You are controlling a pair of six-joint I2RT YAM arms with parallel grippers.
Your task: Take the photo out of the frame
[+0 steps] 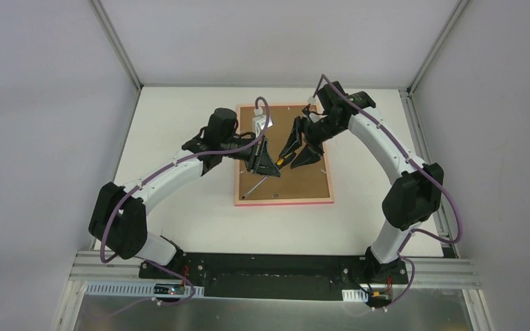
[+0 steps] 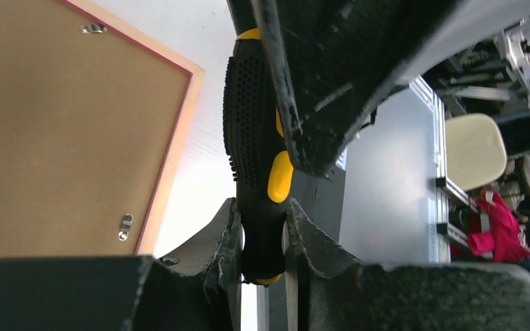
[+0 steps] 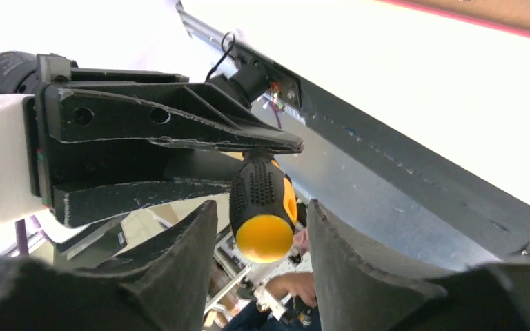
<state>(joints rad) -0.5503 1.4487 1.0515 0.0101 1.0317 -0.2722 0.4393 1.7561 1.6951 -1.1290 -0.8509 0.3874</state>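
Brown board faces up on my top view: the frame lies face down on the white table, its pink border all round the board. From the left wrist I see two small metal tabs near the board's edge. I cannot see the photo; no picture side shows in any view.

Both arms meet above the middle of the frame. My left gripper is clamped on a screwdriver with a black and yellow handle, its fingers pressed against the grip from both sides. In the top view the thin shaft slants down from it over the board toward the near-left corner; I cannot tell whether the tip touches.

My right gripper sits around the yellow butt of the handle with its fingers spread, a gap showing on each side, so it is not gripping anything.
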